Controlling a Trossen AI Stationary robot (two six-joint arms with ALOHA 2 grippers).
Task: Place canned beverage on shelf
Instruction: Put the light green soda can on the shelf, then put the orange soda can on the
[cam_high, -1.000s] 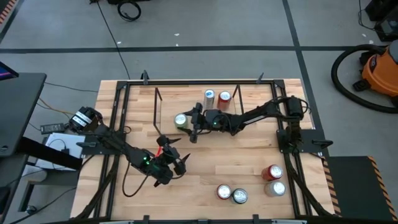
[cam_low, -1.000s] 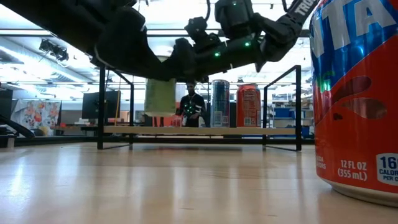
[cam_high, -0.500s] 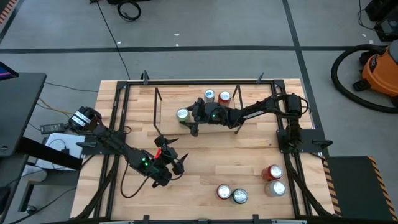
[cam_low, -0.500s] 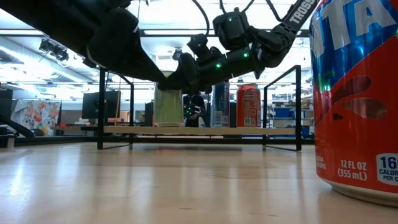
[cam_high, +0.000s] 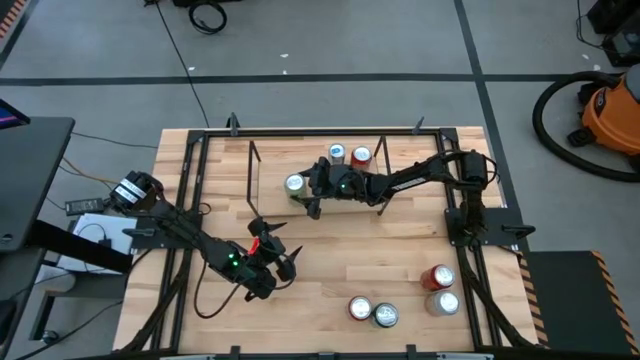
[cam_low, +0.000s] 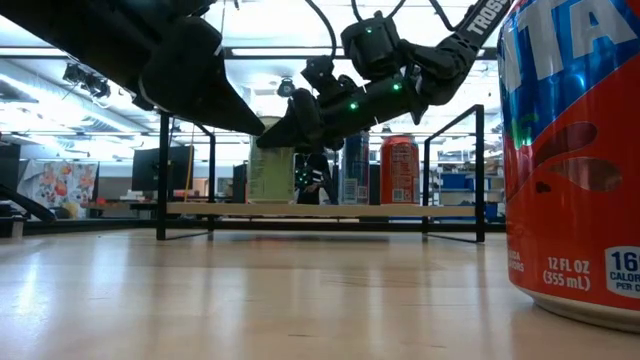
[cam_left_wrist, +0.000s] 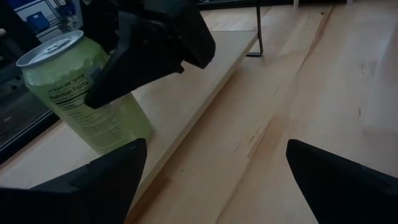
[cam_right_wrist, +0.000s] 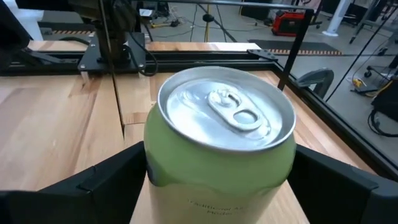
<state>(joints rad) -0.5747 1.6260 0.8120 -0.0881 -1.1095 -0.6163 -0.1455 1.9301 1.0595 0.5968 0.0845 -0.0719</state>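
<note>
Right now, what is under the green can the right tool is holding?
The green can stands on the shelf deck, its base on the light wood. The right tool flanks it. What lies beneath the deck is hidden.

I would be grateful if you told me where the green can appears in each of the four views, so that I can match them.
High view: the green can stands at the left end of the shelf, at the right gripper.
Low view: it stands left of centre on the shelf deck.
Left wrist view: it is at the left, on the deck.
Right wrist view: it fills the centre.
Shared landmark: the light wood shelf deck.
</note>
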